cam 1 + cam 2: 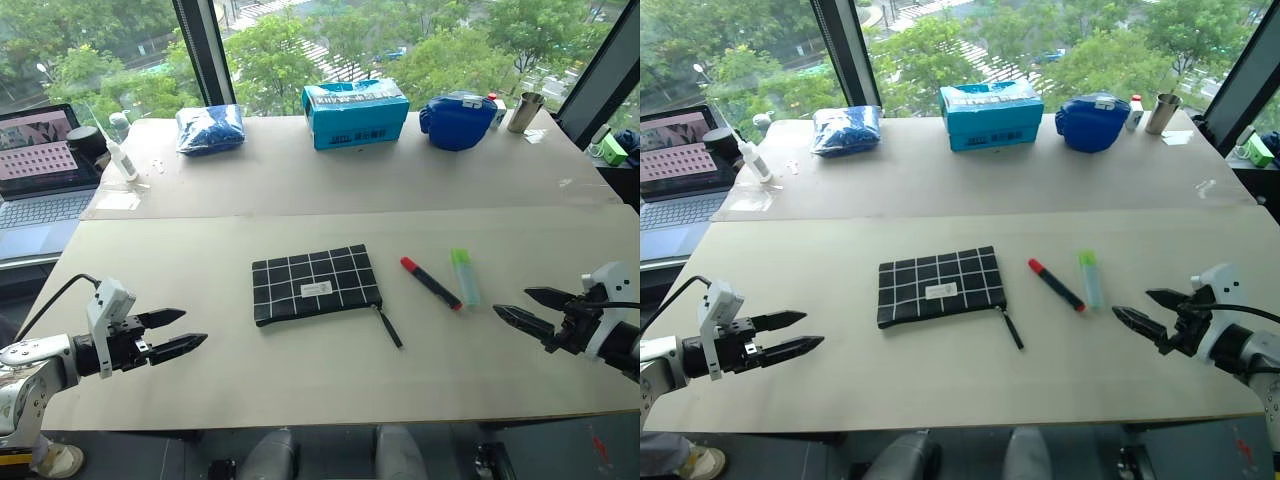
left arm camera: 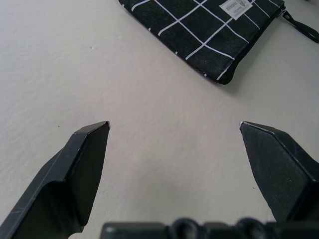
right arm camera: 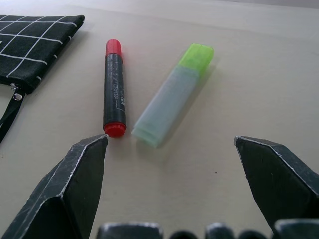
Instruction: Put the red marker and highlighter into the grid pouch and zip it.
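Both grippers, left point(image 1: 178, 333) and right point(image 1: 528, 307), are wide open and empty. The marker point(image 1: 431, 283) and highlighter point(image 1: 464, 276) lie beside the pouch point(image 1: 315, 284).

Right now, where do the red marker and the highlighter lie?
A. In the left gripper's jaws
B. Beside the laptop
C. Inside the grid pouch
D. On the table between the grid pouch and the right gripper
D: the red marker and highlighter lie loose on the table, between the grid pouch and the open right gripper.
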Controlling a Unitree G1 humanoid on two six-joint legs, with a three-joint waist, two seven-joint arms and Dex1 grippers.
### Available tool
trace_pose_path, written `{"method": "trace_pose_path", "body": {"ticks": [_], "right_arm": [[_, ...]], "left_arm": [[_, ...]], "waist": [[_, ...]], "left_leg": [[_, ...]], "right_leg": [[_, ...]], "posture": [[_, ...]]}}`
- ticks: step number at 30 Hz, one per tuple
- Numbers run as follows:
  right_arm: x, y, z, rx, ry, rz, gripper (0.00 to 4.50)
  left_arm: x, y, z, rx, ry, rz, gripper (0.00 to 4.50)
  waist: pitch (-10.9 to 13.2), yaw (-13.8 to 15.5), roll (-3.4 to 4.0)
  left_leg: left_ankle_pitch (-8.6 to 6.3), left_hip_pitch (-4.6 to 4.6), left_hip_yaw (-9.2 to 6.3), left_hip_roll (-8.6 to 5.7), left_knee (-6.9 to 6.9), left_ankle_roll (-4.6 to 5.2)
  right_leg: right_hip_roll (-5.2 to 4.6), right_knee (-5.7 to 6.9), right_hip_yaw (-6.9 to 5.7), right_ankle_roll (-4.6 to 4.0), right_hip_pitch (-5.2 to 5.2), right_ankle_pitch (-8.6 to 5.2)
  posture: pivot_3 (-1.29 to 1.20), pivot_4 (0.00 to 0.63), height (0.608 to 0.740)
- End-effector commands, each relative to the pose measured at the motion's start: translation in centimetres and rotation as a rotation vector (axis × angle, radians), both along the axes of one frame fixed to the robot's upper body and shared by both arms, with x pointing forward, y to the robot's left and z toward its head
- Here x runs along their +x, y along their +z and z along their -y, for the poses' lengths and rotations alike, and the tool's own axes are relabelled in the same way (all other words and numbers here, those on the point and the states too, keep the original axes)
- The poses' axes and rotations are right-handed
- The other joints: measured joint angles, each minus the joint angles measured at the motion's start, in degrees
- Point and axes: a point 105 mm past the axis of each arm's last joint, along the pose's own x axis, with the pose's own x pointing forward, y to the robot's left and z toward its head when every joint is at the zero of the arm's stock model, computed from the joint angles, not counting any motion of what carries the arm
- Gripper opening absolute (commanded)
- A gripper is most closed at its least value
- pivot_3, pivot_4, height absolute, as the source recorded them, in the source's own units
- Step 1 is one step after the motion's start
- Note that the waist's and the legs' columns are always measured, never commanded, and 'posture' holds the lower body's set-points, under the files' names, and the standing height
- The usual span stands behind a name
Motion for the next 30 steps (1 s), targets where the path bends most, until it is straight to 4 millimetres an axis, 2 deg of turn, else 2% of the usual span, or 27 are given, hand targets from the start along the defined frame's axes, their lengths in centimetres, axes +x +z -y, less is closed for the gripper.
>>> {"method": "trace_pose_path", "body": {"ticks": [1, 5, 8, 11, 15, 16, 20, 22, 24, 27, 30], "right_arm": [[0.3, 1.3, 0.1, -0.031, 0.012, 0.053, 4.47], [0.5, 1.6, -0.6, -0.016, 0.027, 0.074, 4.47], [0.8, 2.1, -1.7, 0.003, 0.060, 0.093, 4.47], [1.4, 3.3, -3.6, 0.058, 0.112, 0.117, 3.76], [1.4, 5.0, -7.1, 0.083, 0.257, 0.165, 2.41], [1.5, 5.2, -8.3, 0.091, 0.293, 0.169, 1.94], [1.8, 5.4, -13.3, 0.115, 0.450, 0.176, 0.63], [1.8, 4.7, -15.4, 0.101, 0.522, 0.158, 0.03], [2.0, 3.8, -17.0, 0.085, 0.560, 0.138, 0.03], [5.2, 1.1, -19.6, -0.052, 0.495, 0.130, 0.03], [6.5, 0.1, -22.1, -0.142, 0.530, 0.160, 0.03]], "left_arm": [[0.6, 1.4, 0.0, -0.014, 0.010, 0.067, 4.50], [1.5, 1.5, 0.1, 0.020, 0.006, 0.084, 4.50], [2.2, 0.7, -0.1, 0.114, -0.007, 0.107, 4.50], [2.9, -0.2, -0.4, 0.282, -0.077, 0.180, 4.50], [4.1, 1.0, 0.2, 0.374, -0.153, 0.322, 4.50], [4.4, 1.3, 0.3, 0.413, -0.176, 0.356, 4.50], [5.1, 1.8, 1.0, 0.533, -0.276, 0.464, 4.50], [5.5, 2.0, 1.5, 0.565, -0.315, 0.503, 4.50], [5.8, 1.9, 1.9, 0.595, -0.354, 0.521, 4.50], [5.6, 1.0, 2.9, 0.658, -0.466, 0.528, 4.50], [5.7, 0.5, 3.8, 0.694, -0.554, 0.558, 4.50]], "waist": [[0.00, 0.00, 0.00], [0.01, 0.05, -0.01], [0.00, 0.01, -0.01], [0.01, -0.25, -0.01], [0.02, -0.02, -0.03], [0.02, 0.02, -0.03], [0.03, -0.03, -0.05], [0.03, -0.05, -0.05], [0.03, -0.06, -0.06], [0.02, -0.34, -0.12], [0.02, -0.48, -0.12]], "left_leg": [[0.00, 0.00, 0.00, 0.00, 0.00, 0.00], [0.00, 0.00, 0.00, 0.00, 0.01, 0.00], [0.00, 0.01, 0.00, 0.00, 0.00, -0.01], [0.02, 0.00, 0.01, 0.00, 0.00, -0.03], [0.03, -0.03, 0.01, 0.01, 0.00, -0.05], [0.03, -0.03, 0.00, 0.01, -0.01, -0.05], [0.03, -0.03, -0.01, 0.01, 0.00, -0.05], [0.03, -0.04, -0.01, 0.01, -0.01, -0.05], [0.03, -0.05, -0.01, 0.01, 0.00, -0.05], [0.04, -0.05, 0.00, 0.00, 0.01, -0.08], [0.07, -0.05, 0.01, 0.00, 0.00, -0.12]], "right_leg": [[0.00, 0.00, 0.00, 0.00, 0.00, 0.00], [0.00, 0.01, 0.00, 0.00, 0.00, 0.00], [0.00, 0.00, 0.00, -0.01, 0.01, 0.00], [0.00, -0.02, 0.00, -0.04, -0.02, 0.02], [0.00, -0.05, 0.00, -0.08, -0.03, 0.05], [0.00, -0.06, -0.01, -0.08, -0.03, 0.05], [0.00, -0.07, -0.02, -0.07, -0.03, 0.05], [0.00, -0.06, -0.02, -0.07, -0.05, 0.05], [0.00, -0.03, -0.02, -0.07, -0.06, 0.05], [0.00, -0.01, -0.03, -0.06, -0.07, 0.06], [0.01, 0.01, -0.03, -0.08, -0.16, 0.07]], "posture": [[0.00, 0.150, 0.740], [0.00, 0.150, 0.740], [0.00, 0.150, 0.740], [0.00, 0.150, 0.740], [0.00, 0.150, 0.740], [0.00, 0.150, 0.740], [0.00, 0.150, 0.740], [0.00, 0.150, 0.740], [0.00, 0.150, 0.740], [0.00, 0.150, 0.740], [0.00, 0.150, 0.740]]}}
